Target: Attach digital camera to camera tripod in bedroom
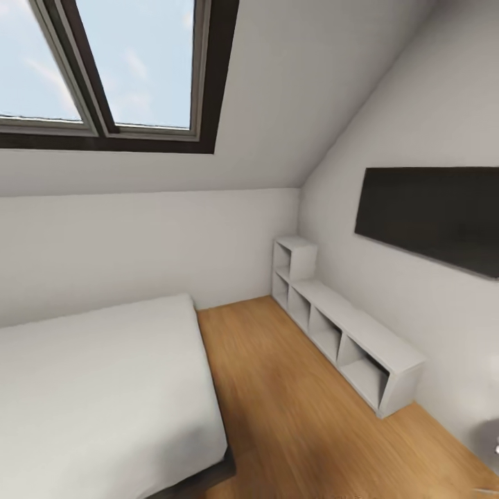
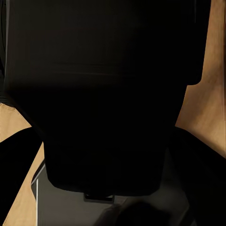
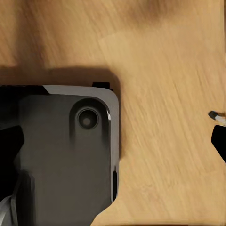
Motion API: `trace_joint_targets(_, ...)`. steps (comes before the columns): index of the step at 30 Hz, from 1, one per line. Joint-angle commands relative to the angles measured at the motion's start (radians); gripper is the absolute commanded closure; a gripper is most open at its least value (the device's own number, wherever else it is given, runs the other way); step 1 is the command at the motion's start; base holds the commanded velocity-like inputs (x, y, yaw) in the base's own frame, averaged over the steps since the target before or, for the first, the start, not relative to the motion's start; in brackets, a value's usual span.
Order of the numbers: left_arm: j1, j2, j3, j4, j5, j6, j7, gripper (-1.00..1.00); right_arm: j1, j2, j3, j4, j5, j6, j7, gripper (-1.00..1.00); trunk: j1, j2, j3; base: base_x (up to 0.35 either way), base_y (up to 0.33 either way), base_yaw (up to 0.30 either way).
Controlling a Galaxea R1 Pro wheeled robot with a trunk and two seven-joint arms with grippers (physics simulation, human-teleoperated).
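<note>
In the left wrist view a black boxy body, the digital camera (image 2: 103,94), sits between the two dark fingers (image 2: 16,174) of my left gripper (image 2: 108,181), which is shut on it. It is too dark to make out any detail. My right gripper (image 3: 113,141) is open above the wood floor (image 3: 165,70); two black fingertips show at the frame's side edges and nothing lies between the fingers. The camera tripod is out of view. The head view looks over the bedroom with its plank floor (image 1: 291,416).
A bed with a pale cover (image 1: 97,395) fills the left. A low white cube shelf (image 1: 346,333) runs along the right wall under a dark wall panel (image 1: 430,215). A skylight (image 1: 111,69) sits above. My grey base (image 3: 70,160) shows under the right gripper. A blurred grey shape (image 1: 488,436) is at the right edge.
</note>
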Motion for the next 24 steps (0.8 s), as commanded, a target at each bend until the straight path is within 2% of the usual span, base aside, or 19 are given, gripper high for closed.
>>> trace_joint_targets(1, 0.0, 0.0, -0.009, 0.0, 0.007, -0.003, 0.004, 1.0, -0.001, 0.0, 0.0, 0.003, -0.003, -0.005, 0.004, -1.0, 0.0, -0.001, 0.0, 0.0, 0.0, -0.294)
trace_joint_targets(24, 0.0, -0.007, -0.01, 0.001, 0.006, 0.01, -0.008, 1.0, -0.001, 0.001, 0.0, 0.003, -0.003, -0.005, 0.004, -1.0, 0.0, -0.001, 0.0, 0.0, 0.0, -0.294)
